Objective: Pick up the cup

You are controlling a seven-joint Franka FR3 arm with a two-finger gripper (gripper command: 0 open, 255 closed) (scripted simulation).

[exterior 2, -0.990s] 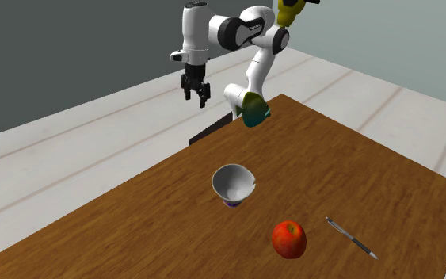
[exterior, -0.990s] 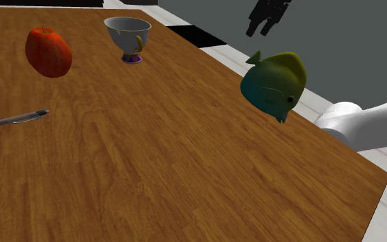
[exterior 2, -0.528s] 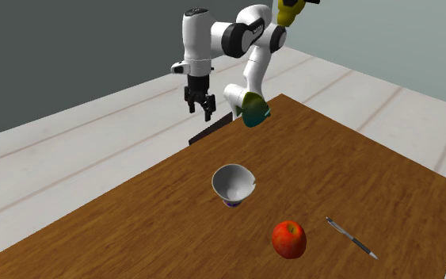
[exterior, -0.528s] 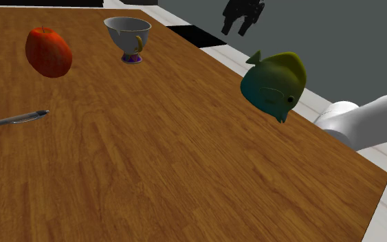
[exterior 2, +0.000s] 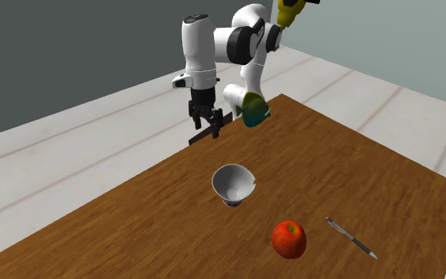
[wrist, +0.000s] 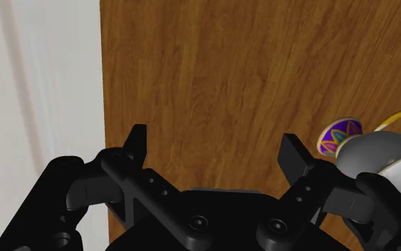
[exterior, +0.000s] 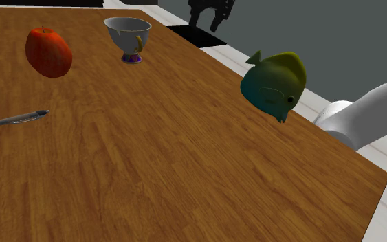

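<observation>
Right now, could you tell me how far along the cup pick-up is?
Done: nothing yet; the teacup stands upright on the wooden table, untouched. In hand: the gripper hangs open and empty above the table's edge, off to one side of the teacup. Left: line up over the teacup, come down, close on it and lift.

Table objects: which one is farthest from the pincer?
The pen, lying flat beyond the red apple. The cup and the green-yellow fish sit much closer to the pincer.

The white arm (exterior 2: 200, 49) arches over, its black fingers (wrist: 136, 141) pointing down, spread apart.
</observation>
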